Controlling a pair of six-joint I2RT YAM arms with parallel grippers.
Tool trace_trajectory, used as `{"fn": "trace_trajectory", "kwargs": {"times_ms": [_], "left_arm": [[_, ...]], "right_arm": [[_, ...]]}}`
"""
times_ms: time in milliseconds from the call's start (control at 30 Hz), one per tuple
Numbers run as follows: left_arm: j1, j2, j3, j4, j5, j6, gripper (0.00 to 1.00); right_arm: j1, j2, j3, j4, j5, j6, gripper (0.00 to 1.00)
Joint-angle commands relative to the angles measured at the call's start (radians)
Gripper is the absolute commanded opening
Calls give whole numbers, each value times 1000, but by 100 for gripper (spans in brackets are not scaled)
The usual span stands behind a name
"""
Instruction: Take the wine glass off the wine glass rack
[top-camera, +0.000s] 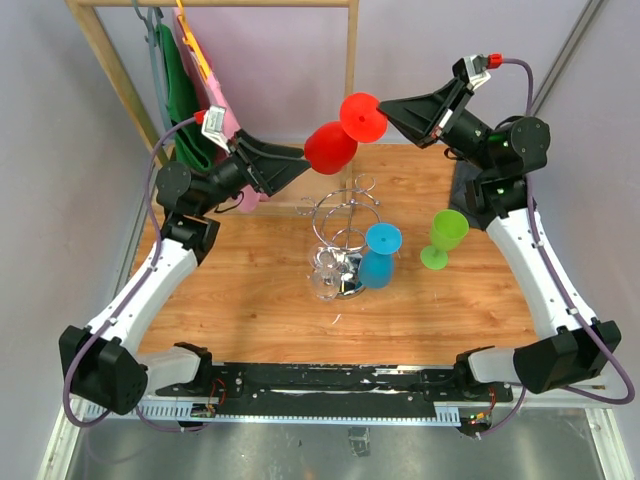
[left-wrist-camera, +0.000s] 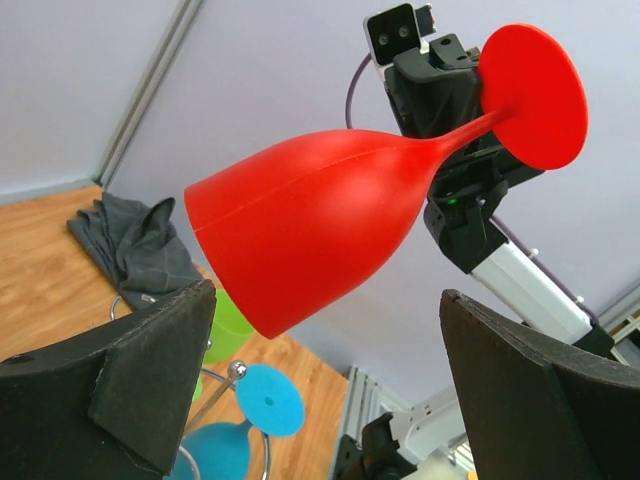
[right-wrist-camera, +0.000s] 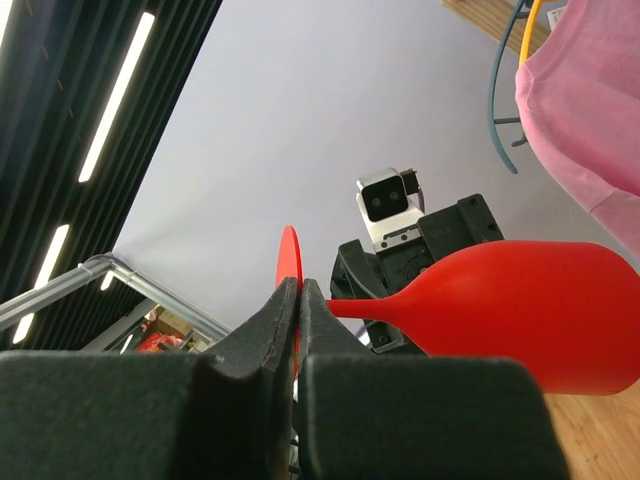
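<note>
A red wine glass (top-camera: 332, 146) hangs in the air on its side, above and behind the chrome wire rack (top-camera: 345, 212). My right gripper (top-camera: 388, 107) is shut on the edge of its round foot (top-camera: 362, 115). In the right wrist view the jaws (right-wrist-camera: 300, 300) pinch the thin red foot (right-wrist-camera: 288, 250), and the bowl (right-wrist-camera: 520, 310) points away. My left gripper (top-camera: 300, 166) is open at the bowl's mouth end. In the left wrist view the bowl (left-wrist-camera: 310, 230) lies ahead of the wide-open fingers (left-wrist-camera: 150, 370), untouched.
A blue glass (top-camera: 380, 255) hangs upside down on the rack beside a clear glass (top-camera: 325, 275). A green glass (top-camera: 443, 238) stands on the wooden table to the right. A wooden clothes rail (top-camera: 110, 70) with hanging clothes stands at the back left. A grey cloth (left-wrist-camera: 140, 245) lies on the table.
</note>
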Motion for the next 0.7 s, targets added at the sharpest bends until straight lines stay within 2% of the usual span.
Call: {"fn": "trace_trajectory", "kwargs": {"times_ms": [0, 367, 667], "left_arm": [[-4, 20, 1, 96, 37, -41, 99], [-4, 51, 4, 131, 46, -88, 99], [-5, 24, 23, 162, 68, -155, 98]], "right_arm": [[35, -15, 0, 85, 36, 7, 1], [59, -9, -19, 82, 45, -11, 1], [85, 34, -90, 204, 66, 31, 1]]}}
